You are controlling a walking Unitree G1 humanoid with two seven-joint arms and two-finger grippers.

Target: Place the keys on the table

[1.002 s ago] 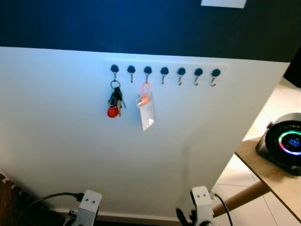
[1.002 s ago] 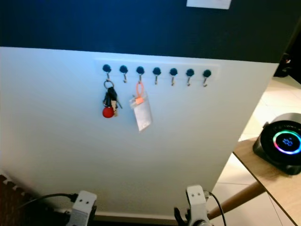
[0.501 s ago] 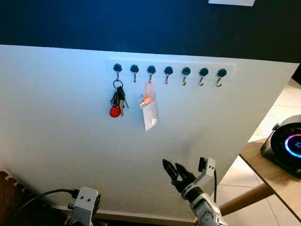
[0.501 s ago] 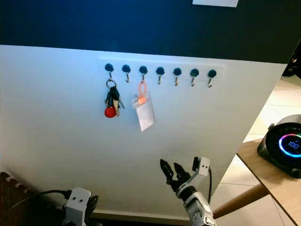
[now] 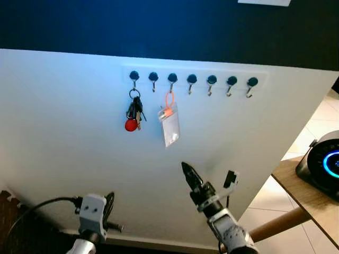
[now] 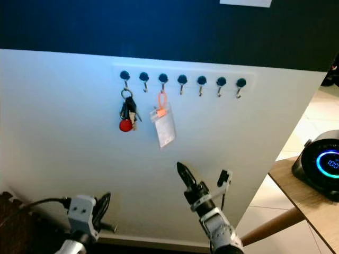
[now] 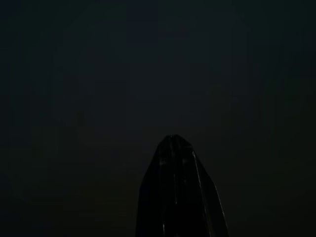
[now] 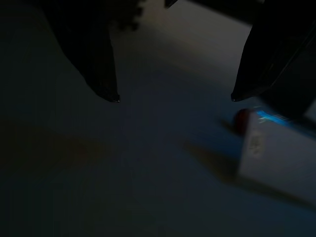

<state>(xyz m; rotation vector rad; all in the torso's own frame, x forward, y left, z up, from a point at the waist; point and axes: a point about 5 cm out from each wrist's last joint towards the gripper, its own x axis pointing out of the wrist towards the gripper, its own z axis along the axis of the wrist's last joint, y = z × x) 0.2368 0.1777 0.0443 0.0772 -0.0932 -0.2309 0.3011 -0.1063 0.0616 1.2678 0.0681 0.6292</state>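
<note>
A bunch of keys [image 5: 133, 110] with a round red fob hangs from the leftmost hook of a hook rail [image 5: 193, 80] on the white wall panel. My right gripper [image 5: 186, 170] is raised in front of the panel, below and to the right of the keys, pointing up toward them. In the right wrist view its fingers [image 8: 101, 74] stand wide apart, open and empty, with the red fob [image 8: 241, 120] dimly ahead. My left arm [image 5: 93, 210] hangs low at the left; its wrist view is very dark, with the left gripper [image 7: 173, 140] shut to one point.
A clear plastic badge [image 5: 170, 125] on an orange loop hangs from the third hook, just right of the keys. The wooden table [image 5: 310, 203] stands at the right, bearing a round black device [image 5: 324, 166] with a glowing ring. Tiled floor lies beyond it.
My right arm has risen from the bottom edge and its gripper now points up toward the hooks. The left arm has shifted slightly. The view has drifted a little.
</note>
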